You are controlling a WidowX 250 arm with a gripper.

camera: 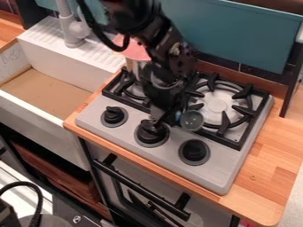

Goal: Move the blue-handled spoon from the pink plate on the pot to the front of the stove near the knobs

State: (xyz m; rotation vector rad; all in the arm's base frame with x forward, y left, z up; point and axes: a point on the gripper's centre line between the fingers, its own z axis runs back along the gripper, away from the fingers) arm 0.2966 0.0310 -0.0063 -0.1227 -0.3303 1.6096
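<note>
Surroundings, listed from the jaws of the gripper (156, 125): one left knob (114, 116), black, left of the jaws and slightly higher in view; one right knob (194, 152), black, below and right of them; one grey stove top (222, 176), beneath and around them; one right burner grate (240, 145), black, up and right; one left burner grate (112, 94), black, up and left, partly hidden by the arm. One round grey piece (192, 120), just right of the jaws, nature not clear. One pink-topped vessel (135, 51), above the jaws in view and behind the arm, which covers part of it. One white sink (35, 108) with brown floor, well to the left, grey faucet (70, 32) beyond; one teal panel (237, 33), up and right; one wooden counter (259, 188), lower right; one black oven handle (142, 188), below

In the way: the gripper and arm, lying over the upper part of the middle knob (150, 137)

Middle knob, position: directly at and under the jaws, between the other two knobs. Face turned upward; long axis of its grip covered, direction cannot be told

Appearance: black, round, raised, on a dark grey circular base

Jaws: apart, together or clamped on the knob, cannot tell
</note>
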